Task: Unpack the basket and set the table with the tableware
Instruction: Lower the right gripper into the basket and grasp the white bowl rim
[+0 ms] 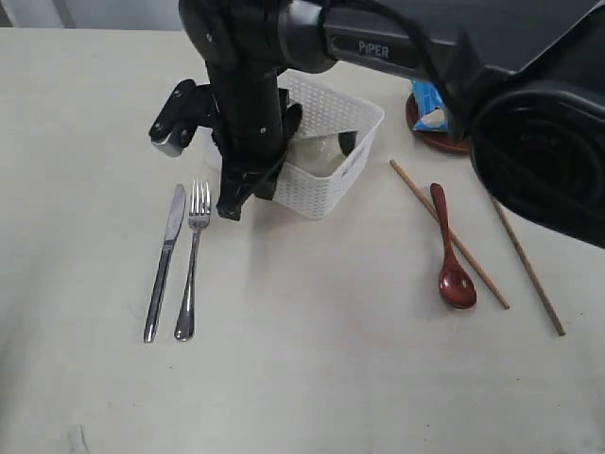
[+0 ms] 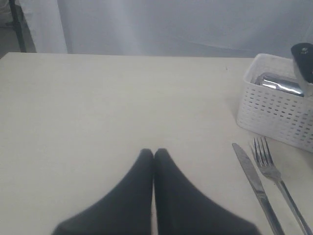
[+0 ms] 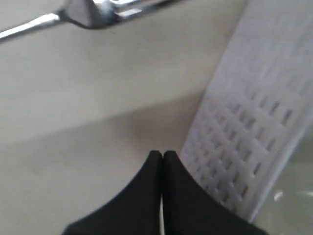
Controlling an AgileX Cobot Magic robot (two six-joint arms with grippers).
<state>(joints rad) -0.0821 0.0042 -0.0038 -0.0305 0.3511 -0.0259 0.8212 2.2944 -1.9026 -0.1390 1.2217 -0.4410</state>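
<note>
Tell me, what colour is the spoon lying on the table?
The spoon is a shiny reddish-brown. The exterior view shows it best.

Black left gripper (image 2: 154,152), jaws together, over pale beige tabletop (image 2: 98,107); steel knife (image 2: 254,181) and steel fork (image 2: 276,176) beside white perforated basket (image 2: 274,117) holding shiny steel cup (image 2: 279,84)

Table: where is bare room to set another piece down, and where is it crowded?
Bare: the wide stretch of table between the fork and the spoon, in front of the basket; also left of the knife. Crowded: the right side, with spoon, two chopsticks and the plate; right arm beside the basket.
</note>
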